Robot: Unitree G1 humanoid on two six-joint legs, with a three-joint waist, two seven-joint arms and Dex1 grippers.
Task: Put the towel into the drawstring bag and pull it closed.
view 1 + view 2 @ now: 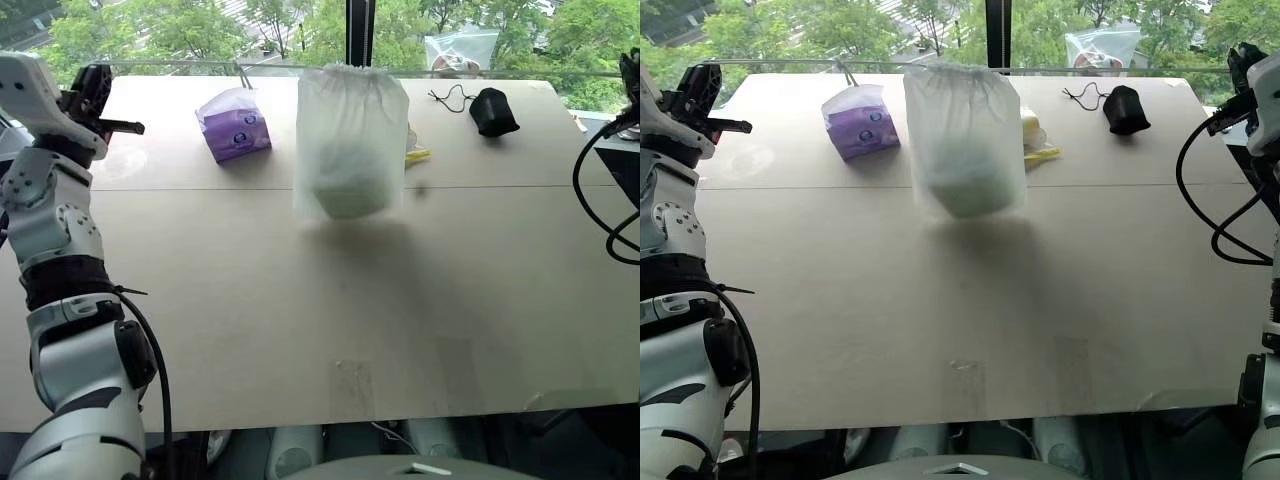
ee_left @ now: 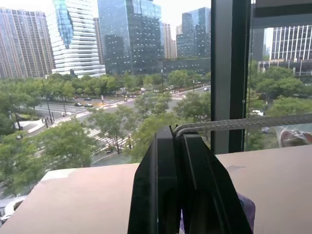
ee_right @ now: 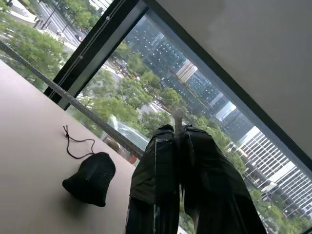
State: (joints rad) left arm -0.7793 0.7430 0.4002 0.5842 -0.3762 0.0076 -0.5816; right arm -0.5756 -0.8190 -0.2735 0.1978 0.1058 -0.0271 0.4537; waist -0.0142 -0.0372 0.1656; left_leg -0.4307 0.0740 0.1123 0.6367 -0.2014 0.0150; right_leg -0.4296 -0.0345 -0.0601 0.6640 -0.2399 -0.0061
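Left eye view takes in a broad, pale beige worktop (image 1: 300, 300) running up to a glass window. Above its far middle hangs the drawstring bag (image 1: 350, 140), a large white semi-translucent sack of thin fabric, its gathered mouth at the top and a shadow on the worktop beneath and in front of it. Through the thin cloth a light-green fluffy towel (image 1: 350, 190) shows in the bag's lower half. A white cord (image 2: 243, 123) runs taut from the bag's mouth out to each side.

Left hand (image 1: 100, 95), black-fingered, is raised at the far left edge of the worktop, its fingers pressed together on the cord. Right hand (image 3: 179, 131) is up at the far right, fingers likewise clamped on a bit of white cord.

To the left of the bag a purple tissue pack (image 1: 235, 125) with a white plastic top sits on the worktop. Well to the bag's right lies a small black mesh pouch (image 1: 493, 110) with a thin dark string beside it. Just behind the bag's right edge a yellow item (image 1: 415, 155) peeks out, what it is I cannot tell.
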